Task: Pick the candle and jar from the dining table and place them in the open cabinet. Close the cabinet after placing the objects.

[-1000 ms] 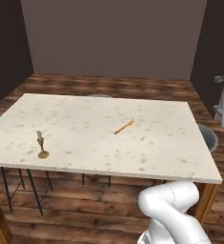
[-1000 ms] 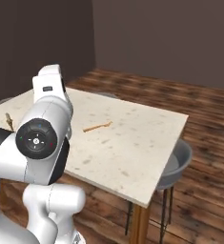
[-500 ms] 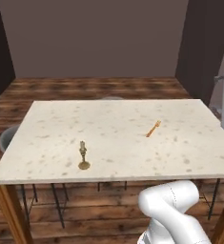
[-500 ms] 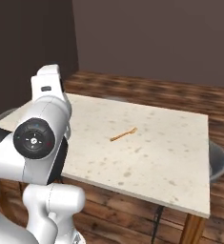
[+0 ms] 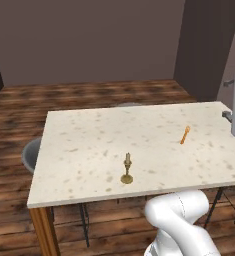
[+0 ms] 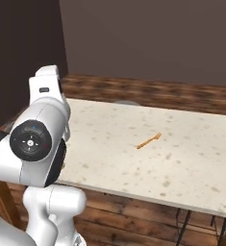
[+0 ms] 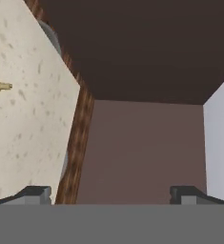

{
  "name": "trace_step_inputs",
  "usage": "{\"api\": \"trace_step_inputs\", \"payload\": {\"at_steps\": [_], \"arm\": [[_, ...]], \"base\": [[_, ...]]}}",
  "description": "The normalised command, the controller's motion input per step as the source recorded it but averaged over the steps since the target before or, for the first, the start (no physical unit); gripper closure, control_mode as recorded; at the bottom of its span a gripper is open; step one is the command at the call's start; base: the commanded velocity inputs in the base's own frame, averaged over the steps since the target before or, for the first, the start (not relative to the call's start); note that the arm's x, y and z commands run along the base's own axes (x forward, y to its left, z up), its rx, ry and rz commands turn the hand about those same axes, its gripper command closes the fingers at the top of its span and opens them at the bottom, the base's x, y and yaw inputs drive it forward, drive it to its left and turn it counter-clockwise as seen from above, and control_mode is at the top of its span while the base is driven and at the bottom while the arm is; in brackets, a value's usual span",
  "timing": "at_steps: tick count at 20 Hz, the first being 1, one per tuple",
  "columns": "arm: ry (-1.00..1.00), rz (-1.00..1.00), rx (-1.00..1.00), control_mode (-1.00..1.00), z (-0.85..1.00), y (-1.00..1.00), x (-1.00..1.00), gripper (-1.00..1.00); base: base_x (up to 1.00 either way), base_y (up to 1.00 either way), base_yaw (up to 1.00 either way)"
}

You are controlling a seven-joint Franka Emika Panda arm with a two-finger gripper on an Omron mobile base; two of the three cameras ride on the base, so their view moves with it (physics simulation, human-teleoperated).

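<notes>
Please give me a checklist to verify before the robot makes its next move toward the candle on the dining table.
1. Candle standing upright near the near edge of the dining table: ok.
2. Gripper jaws spread wide with nothing between them: ok.
3. Gripper aimed at the candle: not ok; in the hand view the candle sits at the far left edge, and the jaws point past the table toward the wall.
4. Space around the candle free of other things: ok; the orange stick lies well apart.
5. Jar located: cannot tell.
6. Cabinet open: cannot tell.
</notes>
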Motion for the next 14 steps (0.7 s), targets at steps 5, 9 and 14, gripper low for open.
{"api": "trace_step_inputs", "payload": {"at_steps": [5, 9, 14], "arm": [[0.0, 0.0, 0.0, 1.0, 0.0, 0.0, 0.0, -1.0], [0.0, 0.0, 0.0, 1.0, 0.0, 0.0, 0.0, -1.0], [0.0, 0.0, 0.0, -1.0, -0.04, 0.0, -0.03, -1.0]], "base": [[0.4, 0.22, -0.1], [0.19, 0.02, -0.02], [-0.02, 0.0, 0.0]]}}
